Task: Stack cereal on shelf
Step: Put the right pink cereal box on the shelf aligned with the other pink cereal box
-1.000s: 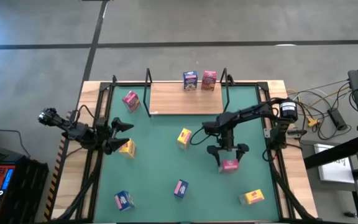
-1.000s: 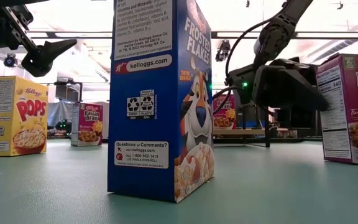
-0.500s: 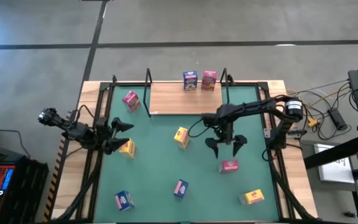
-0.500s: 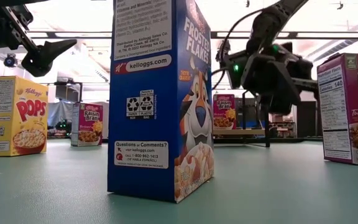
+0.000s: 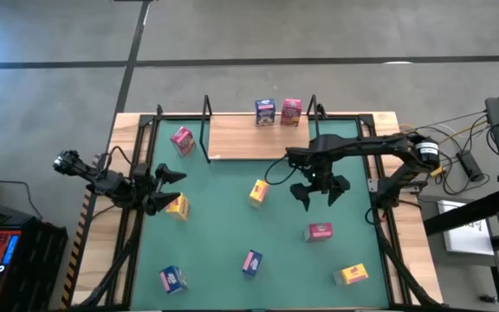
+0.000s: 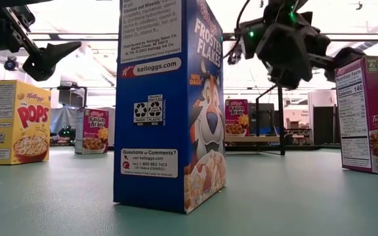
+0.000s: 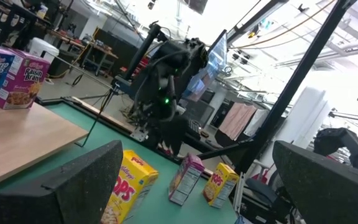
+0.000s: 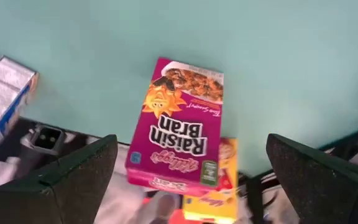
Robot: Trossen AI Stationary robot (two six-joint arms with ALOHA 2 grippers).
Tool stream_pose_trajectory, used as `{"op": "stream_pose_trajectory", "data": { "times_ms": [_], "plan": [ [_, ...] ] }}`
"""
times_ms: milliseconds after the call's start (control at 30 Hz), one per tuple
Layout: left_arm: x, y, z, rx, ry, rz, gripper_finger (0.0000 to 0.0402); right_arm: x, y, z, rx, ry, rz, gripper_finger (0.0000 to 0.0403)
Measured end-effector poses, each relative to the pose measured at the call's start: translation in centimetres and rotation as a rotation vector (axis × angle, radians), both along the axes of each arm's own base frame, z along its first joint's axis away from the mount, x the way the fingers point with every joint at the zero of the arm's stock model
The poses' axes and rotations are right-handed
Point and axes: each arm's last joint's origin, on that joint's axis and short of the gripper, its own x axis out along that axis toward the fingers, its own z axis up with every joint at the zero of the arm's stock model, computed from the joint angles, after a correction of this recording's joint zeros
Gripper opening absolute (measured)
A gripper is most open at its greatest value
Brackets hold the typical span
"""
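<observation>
The shelf (image 5: 258,139) is a light-wood board at the far edge, and a blue box (image 5: 265,112) and a pink box (image 5: 291,111) stand on it. Several more cereal boxes stand on the green mat. My right gripper (image 5: 319,194) hangs open above the mat, on the far side of a pink Raisin Bran box (image 5: 320,231), which stands on its base (image 8: 179,134). A yellow box (image 5: 257,192) stands to its left. My left gripper (image 5: 168,191) waits open at the left edge, beside a yellow Pops box (image 5: 178,206).
A pink box (image 5: 182,139) stands left of the shelf. Two blue boxes (image 5: 251,262) (image 5: 173,278) and a yellow one (image 5: 352,275) stand near the front edge. Black uprights (image 5: 208,117) frame the shelf. Bare mat lies between the shelf and the yellow box.
My right gripper has risen from around the pink Raisin Bran box and gone toward the far edge, rolling and tipping as it went, its fingers open throughout. The pink box stays standing where it was on the mat.
</observation>
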Motion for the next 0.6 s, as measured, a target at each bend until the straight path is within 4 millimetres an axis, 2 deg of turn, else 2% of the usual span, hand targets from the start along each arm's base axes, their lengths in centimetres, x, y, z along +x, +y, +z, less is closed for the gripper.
{"op": "stream_pose_trajectory", "data": {
  "times_ms": [100,233,400,600],
  "plan": [
    [0.0,0.0,0.0,0.000,0.000,0.000,0.0398,-0.1,-0.1,0.8,-0.058,-0.084,0.086,0.0400],
    [0.0,0.0,0.0,0.000,0.001,0.000,0.0398,-0.1,0.2,1.3,-0.169,-0.210,0.301,0.0400],
    [0.0,0.0,0.0,0.000,0.001,0.000,0.0398,0.2,1.4,1.6,-0.191,-0.375,0.578,0.0400],
    [0.0,0.0,0.0,0.000,0.001,0.000,0.0398,0.7,1.9,2.6,-0.253,-0.531,0.821,0.0400]
  ]
}}
